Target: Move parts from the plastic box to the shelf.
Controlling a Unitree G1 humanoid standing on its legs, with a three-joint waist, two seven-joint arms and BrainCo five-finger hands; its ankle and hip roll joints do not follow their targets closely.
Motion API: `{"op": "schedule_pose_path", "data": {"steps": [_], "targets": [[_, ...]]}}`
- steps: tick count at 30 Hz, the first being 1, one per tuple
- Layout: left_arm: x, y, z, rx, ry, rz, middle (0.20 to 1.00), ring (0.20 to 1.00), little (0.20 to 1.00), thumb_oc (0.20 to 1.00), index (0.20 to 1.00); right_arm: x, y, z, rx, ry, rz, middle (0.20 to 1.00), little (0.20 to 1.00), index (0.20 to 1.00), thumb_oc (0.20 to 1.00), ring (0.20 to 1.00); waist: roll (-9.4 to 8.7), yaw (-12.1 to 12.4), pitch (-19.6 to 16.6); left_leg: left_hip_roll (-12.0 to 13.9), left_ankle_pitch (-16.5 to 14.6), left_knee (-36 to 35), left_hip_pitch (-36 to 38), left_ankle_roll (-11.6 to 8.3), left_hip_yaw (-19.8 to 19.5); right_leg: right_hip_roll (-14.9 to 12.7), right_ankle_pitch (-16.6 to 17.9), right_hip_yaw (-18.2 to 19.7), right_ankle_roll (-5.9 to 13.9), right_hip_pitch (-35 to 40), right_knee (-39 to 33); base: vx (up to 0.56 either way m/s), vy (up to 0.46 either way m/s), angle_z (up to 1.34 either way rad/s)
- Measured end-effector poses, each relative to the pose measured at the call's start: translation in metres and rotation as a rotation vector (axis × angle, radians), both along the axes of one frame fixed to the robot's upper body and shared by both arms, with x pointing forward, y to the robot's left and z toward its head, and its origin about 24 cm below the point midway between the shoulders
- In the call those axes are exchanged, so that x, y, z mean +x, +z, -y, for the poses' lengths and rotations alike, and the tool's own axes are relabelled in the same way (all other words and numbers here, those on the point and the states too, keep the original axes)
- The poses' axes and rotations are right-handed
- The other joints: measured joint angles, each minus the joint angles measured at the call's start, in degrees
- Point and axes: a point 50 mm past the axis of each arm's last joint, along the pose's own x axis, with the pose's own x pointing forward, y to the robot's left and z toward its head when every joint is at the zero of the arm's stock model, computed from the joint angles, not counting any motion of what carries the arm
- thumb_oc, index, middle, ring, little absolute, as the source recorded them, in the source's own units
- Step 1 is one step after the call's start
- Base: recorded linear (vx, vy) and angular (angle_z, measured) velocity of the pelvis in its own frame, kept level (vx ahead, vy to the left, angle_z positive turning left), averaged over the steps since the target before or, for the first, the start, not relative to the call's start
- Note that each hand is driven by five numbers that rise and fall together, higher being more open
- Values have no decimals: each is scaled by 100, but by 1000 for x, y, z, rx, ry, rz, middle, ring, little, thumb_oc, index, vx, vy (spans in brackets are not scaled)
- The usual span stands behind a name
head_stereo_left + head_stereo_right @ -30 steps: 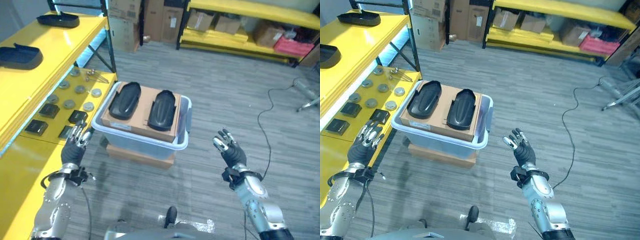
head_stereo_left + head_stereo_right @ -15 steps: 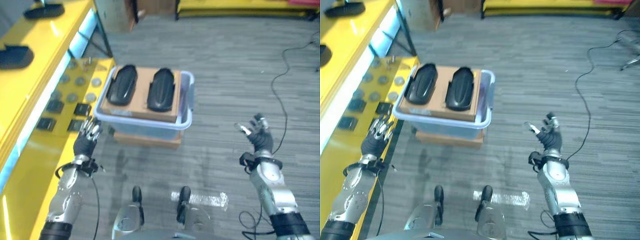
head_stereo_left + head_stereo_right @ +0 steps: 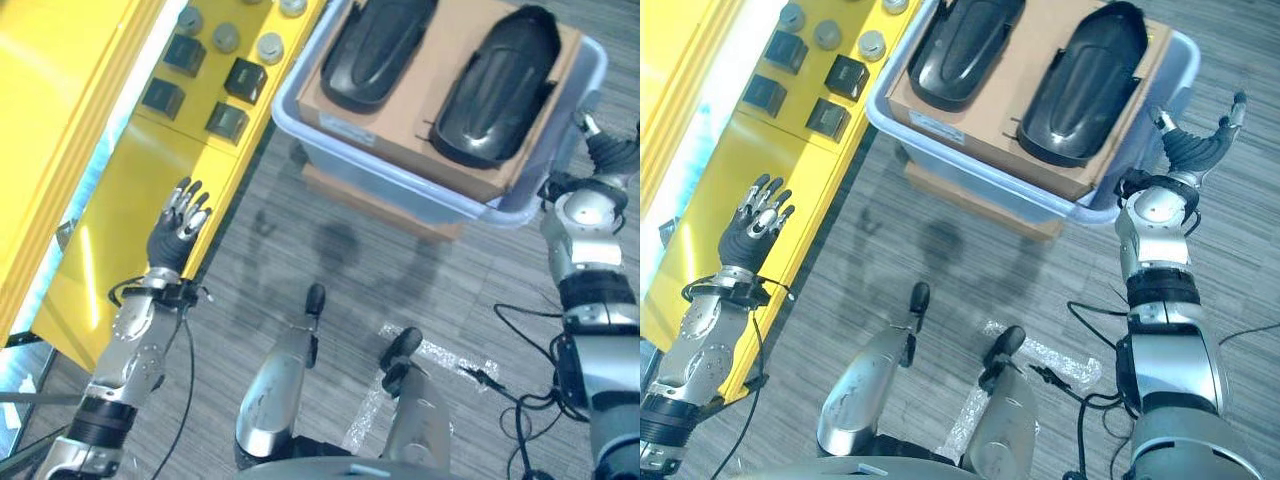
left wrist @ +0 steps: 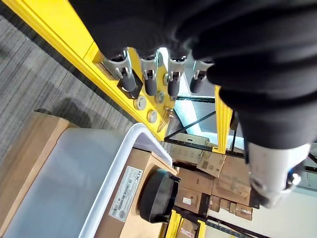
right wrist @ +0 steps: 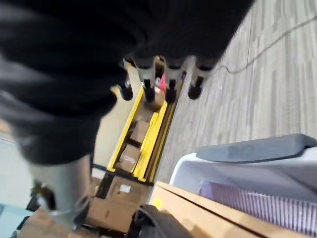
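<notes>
Two black moulded parts, one on the left (image 3: 374, 48) and one on the right (image 3: 495, 86), lie side by side on brown cardboard (image 3: 425, 120) inside the pale plastic box (image 3: 380, 170). The yellow shelf (image 3: 120, 190) runs along the left. My left hand (image 3: 176, 226) is open, fingers straight, over the shelf's lower front edge, well apart from the box. My right hand (image 3: 1196, 148) is open by the box's right corner, holding nothing. In the left wrist view the box wall (image 4: 84, 183) and one black part (image 4: 157, 195) show past the fingers (image 4: 130, 80).
Small black square parts (image 3: 228, 122) and round metal discs (image 3: 269, 46) lie on the shelf's lower level. The box rests on a brown carton (image 3: 370, 205) on the grey floor. Cardboard boxes (image 4: 203, 173) and more yellow racking (image 5: 148, 144) stand farther off.
The camera has tipped down and closer, so the box now sits at the top. My right hand has come down beside the box's right corner; my left hand stays open by the shelf edge.
</notes>
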Motion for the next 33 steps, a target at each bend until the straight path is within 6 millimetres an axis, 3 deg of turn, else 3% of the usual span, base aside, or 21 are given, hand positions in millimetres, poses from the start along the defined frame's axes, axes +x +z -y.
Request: {"op": "schedule_pose_path", "data": {"steps": [5, 15, 23, 33], "targets": [[0, 4, 1, 18, -22, 32, 1000, 1000, 1000, 1000, 1000, 2, -2, -3, 4, 4, -8, 1000, 1000, 1000, 1000, 1000, -3, 134, 49, -53, -48, 66, 203, 33, -102, -16, -63, -75, 45, 329, -95, 28, 11, 7], [-2, 0, 1, -15, -51, 19, 1000, 1000, 1000, 1000, 1000, 2, -10, 5, 58, -61, -45, 1000, 1000, 1000, 1000, 1000, 6, 140, 44, -72, -157, 80, -13, -42, -239, -44, -64, -67, 55, 72, -18, 1, 5, 1], [-5, -4, -1, -20, -53, 16, 1000, 1000, 1000, 1000, 1000, -3, -37, 15, 84, -107, -166, 1000, 1000, 1000, 1000, 1000, 8, 172, 45, -104, -53, 55, -135, 45, -240, -54, 17, -67, 65, -28, -96, 1, 9, 0], [-5, -2, -2, -22, -49, 30, 1000, 1000, 1000, 1000, 1000, 2, -32, 10, 70, -69, -157, 1000, 1000, 1000, 1000, 1000, 8, 311, 46, -110, -53, 49, -141, 45, -260, -55, 3, -105, 89, -13, -85, 3, 4, 0]]}}
